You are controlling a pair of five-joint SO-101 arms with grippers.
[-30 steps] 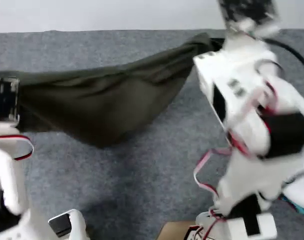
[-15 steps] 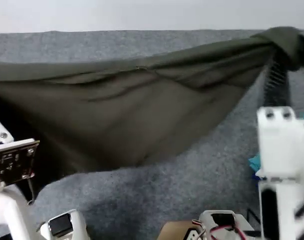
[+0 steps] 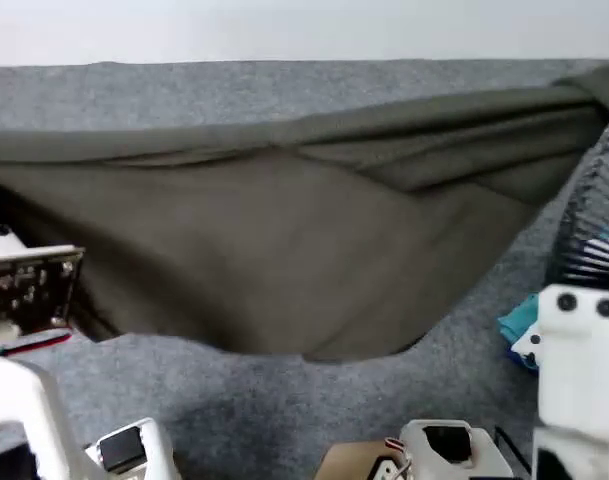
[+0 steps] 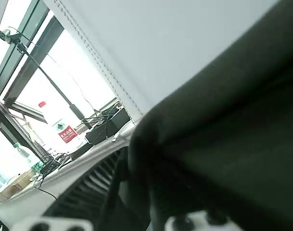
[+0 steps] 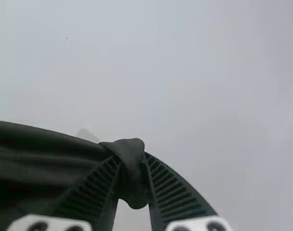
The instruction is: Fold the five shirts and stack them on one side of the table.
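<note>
A dark olive shirt [image 3: 284,240] hangs stretched across the whole width of the grey table [image 3: 284,420], its lower edge sagging toward the middle. My right gripper [image 5: 130,159] is shut on a bunched corner of the shirt [image 5: 40,159], held high at the table's right edge, where a ribbed finger [image 3: 589,220] shows beside the cloth. My left gripper [image 4: 136,159] is shut on the opposite end of the shirt [image 4: 233,120], and the fabric covers most of its fingers. The left arm's circuit board [image 3: 29,290] stands in front of the cloth at the left edge.
A teal object [image 3: 519,320] lies on the table at the right, by the right arm's white body [image 3: 579,380]. A brown cardboard piece [image 3: 349,462] and the arm bases [image 3: 134,450] sit along the near edge. A white wall runs behind the table.
The right arm swung out to the right, pulling the shirt from a sagging sheet into a wider one. The left arm's end has risen slightly.
</note>
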